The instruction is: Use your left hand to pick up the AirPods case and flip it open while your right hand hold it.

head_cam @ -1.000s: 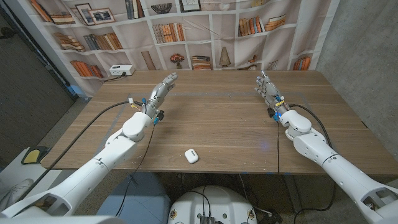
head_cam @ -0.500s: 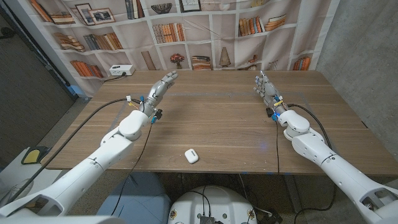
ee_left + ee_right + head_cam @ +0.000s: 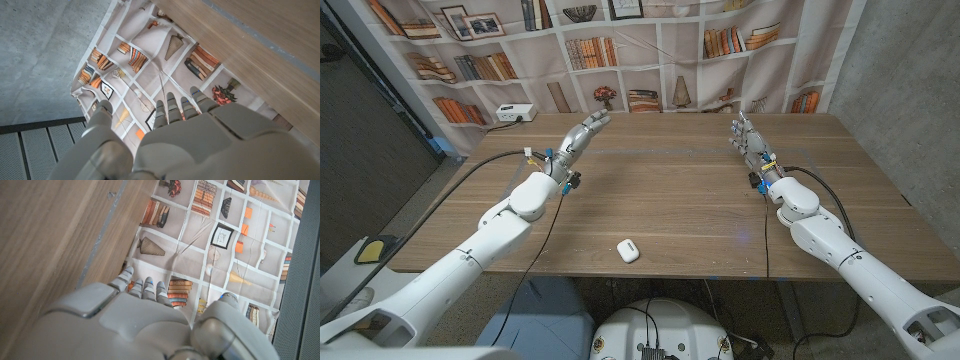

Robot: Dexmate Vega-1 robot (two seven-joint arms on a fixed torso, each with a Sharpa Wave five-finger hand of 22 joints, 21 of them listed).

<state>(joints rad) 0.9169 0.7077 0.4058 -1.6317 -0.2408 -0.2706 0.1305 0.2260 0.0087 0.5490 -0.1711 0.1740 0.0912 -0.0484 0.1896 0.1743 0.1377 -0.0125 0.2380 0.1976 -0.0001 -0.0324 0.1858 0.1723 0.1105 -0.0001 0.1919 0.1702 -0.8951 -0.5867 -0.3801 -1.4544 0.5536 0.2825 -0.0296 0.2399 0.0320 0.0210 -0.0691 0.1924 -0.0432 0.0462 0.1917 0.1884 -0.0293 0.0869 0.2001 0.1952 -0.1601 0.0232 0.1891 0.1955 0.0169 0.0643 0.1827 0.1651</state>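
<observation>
Currently nothing grasped: left hand [image 3: 578, 137] and right hand [image 3: 748, 141] hover far back, fingers spread, empty.
We note the AirPods case [image 3: 627, 250] lies near the table [image 3: 680, 200] front edge; a clumsy left-hand pinch may nudge it off.

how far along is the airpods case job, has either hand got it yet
Nothing looks done yet. The AirPods case lies shut on the wooden table near its front edge, untouched. The left hand and right hand are both far back over the table, fingers apart, holding nothing. Left to do: left hand comes to the front edge, picks it up, right hand holds it, left flips the lid.
</observation>
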